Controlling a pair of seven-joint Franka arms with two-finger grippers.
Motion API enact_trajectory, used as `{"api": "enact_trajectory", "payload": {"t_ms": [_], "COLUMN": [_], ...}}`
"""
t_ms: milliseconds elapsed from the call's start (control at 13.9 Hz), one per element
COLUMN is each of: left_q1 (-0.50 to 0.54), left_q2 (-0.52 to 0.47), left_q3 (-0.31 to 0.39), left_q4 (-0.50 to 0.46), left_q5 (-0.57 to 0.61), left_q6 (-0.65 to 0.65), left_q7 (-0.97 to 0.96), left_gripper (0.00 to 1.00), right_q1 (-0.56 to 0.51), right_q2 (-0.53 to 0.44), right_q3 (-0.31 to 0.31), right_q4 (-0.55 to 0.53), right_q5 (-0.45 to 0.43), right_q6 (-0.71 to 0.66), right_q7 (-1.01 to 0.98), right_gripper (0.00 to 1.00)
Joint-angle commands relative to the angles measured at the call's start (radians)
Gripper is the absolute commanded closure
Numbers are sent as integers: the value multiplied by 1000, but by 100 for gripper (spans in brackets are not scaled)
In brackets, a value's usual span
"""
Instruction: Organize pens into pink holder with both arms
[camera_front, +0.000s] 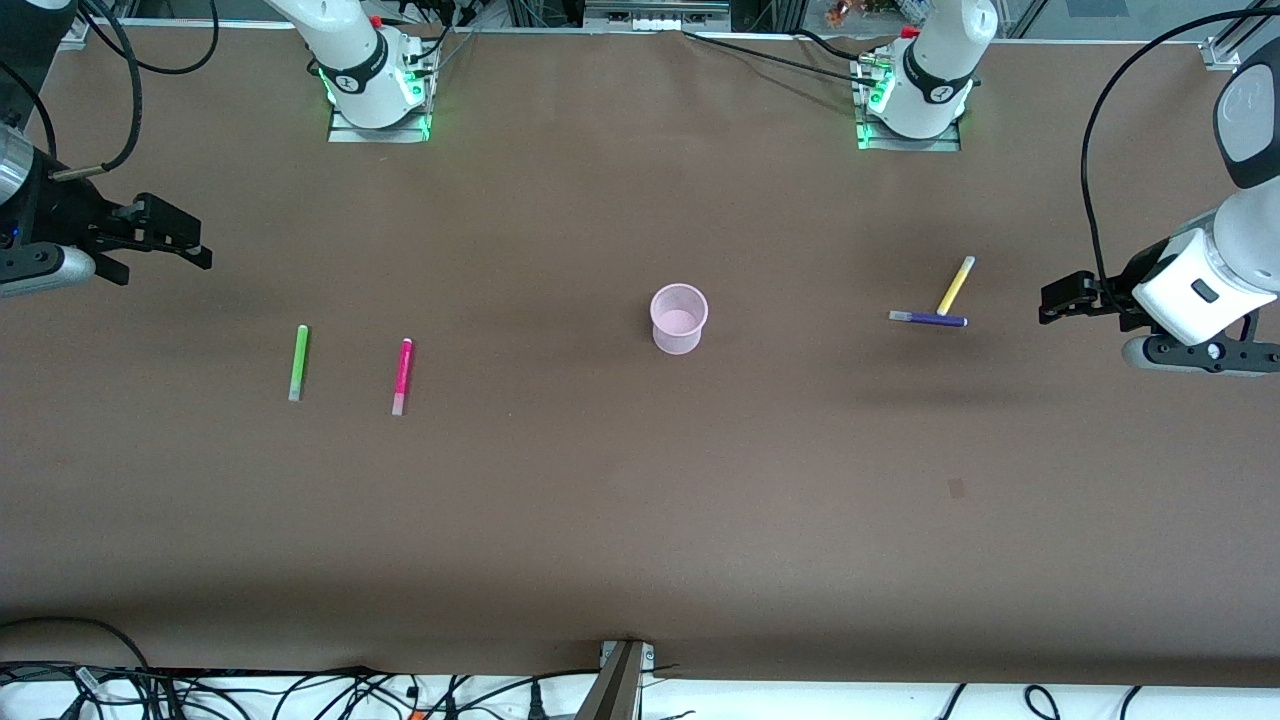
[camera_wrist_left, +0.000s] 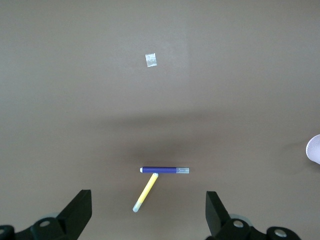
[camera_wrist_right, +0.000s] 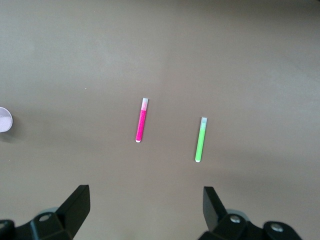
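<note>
Both jaws gape empty: right gripper (camera_front: 185, 238) above brown table (camera_front: 560, 500) at its own end, then green pen (camera_front: 298, 362), magenta pen (camera_front: 401, 376), upright pink holder (camera_front: 679, 318) midway, touching purple pen (camera_front: 928, 318) and yellow pen (camera_front: 955, 285), left gripper (camera_front: 1062, 298).

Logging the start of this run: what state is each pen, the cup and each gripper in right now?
Green pen: lying flat on the table, apart.
Pink pen: lying flat beside it.
Purple pen: lying flat.
Yellow pen: lying flat, one end at the purple pen.
Pink cup: upright, empty.
Left gripper: open, holding nothing.
Right gripper: open, holding nothing.
</note>
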Motion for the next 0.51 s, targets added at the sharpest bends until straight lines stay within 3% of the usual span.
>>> {"api": "enact_trajectory", "payload": {"t_ms": [0, 433], "left_q1": [-2, -7], "left_q2": [2, 10], "left_q3": [0, 0], "left_q4": [7, 10], "left_q5": [-17, -15], "left_q6": [-12, -8], "left_q7": [-10, -16], "left_gripper": [0, 0], "right_q1": [-1, 8], "right_q2": [-9, -7], "right_q3": [-2, 16], "right_q4": [-3, -2], "right_q5": [19, 17], "right_q6": [1, 38], "right_q7": [-2, -10], "right_gripper": [0, 0]}}
